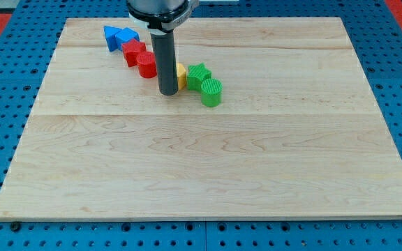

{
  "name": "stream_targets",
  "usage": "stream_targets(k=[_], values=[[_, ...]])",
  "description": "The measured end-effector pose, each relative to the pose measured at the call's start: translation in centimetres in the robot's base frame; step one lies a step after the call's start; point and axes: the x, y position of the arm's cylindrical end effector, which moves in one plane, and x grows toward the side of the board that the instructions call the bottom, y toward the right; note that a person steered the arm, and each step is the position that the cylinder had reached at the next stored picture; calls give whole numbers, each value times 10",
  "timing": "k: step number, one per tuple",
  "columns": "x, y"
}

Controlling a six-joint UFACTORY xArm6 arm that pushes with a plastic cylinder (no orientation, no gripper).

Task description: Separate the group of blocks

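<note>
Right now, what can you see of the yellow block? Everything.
Little shows: the yellow block is mostly hidden behind my rod, so its shape cannot be made out. It looks like matte plastic and lies on the wooden board. My tip is at its lower left. The green star block sits close at its right; contact unclear.

Yellow block: mostly hidden behind our rod; shape indeterminable. Red cylinder: wholly or almost wholly in view. Our arm: cut off at far edge.
</note>
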Motion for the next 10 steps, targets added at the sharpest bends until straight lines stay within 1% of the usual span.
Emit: stream_targets(k=[1, 2, 3, 4, 5, 7, 8, 9, 10], values=[[0, 0], [-3, -13], [-33, -22], [-48, -22], [-48, -22], [-42, -2], [-36, -6], [-12, 17], [-1, 35]])
